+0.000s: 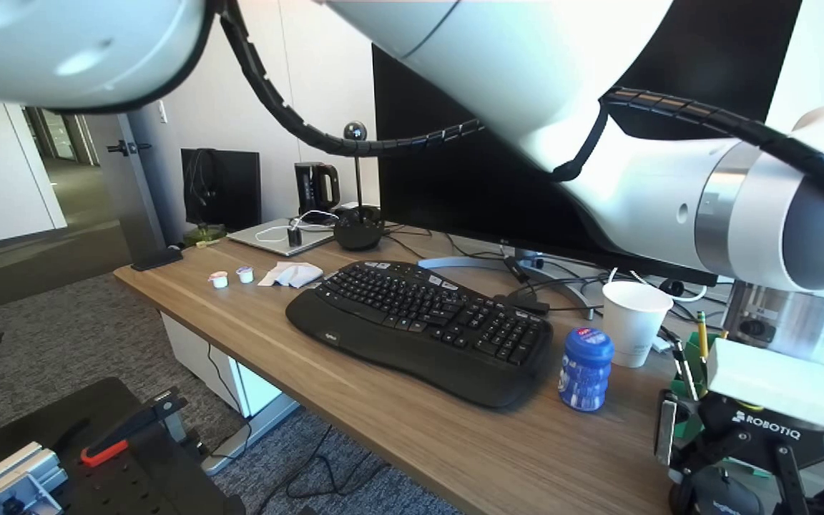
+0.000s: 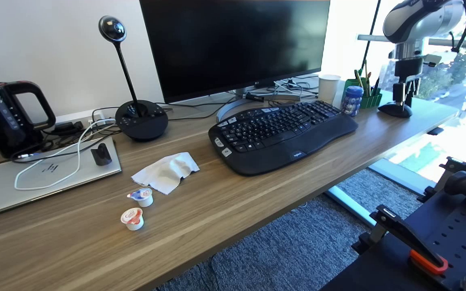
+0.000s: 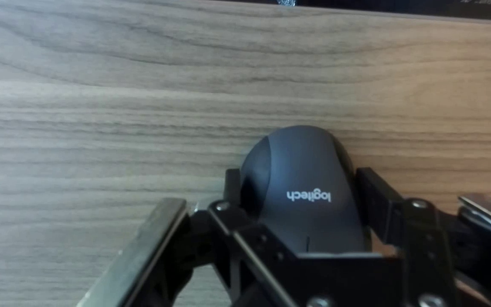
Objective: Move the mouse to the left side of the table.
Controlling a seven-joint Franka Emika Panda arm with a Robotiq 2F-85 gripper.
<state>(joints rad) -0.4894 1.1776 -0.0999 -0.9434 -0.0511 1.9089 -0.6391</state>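
Laptop (image 2: 51, 167): closed, at the left; presumably set aside to free working room. Flat, silver, metal-looking shell.

Creamer cups (image 2: 133, 222), two: upright, in what is likely the destination area, so the set-down calls for space around them. White plastic, peel lids.

Cloth (image 2: 168, 169): spread just beside the cups, perhaps for wiping. White, soft, creased, zigzag-cut edge.

Keyboard (image 2: 281, 137): laid before the screen (image 2: 237, 48), evidently for typing. Black, broad, wave-curved.

Jar (image 2: 353, 101): upright, just beside the keyboard's right end; possibly in the carrying path. Blue, rounded, plastic-looking.

Mouse (image 3: 305, 183): towards the right end of the surface (image 2: 200, 210), apparently resting on its brown, streaked wood grain. Jaws narrow, one to each flank, holding it across its width, probably because that span suits them; the carry leftward is not yet made. Dark grey, smooth, domed; white lettering.
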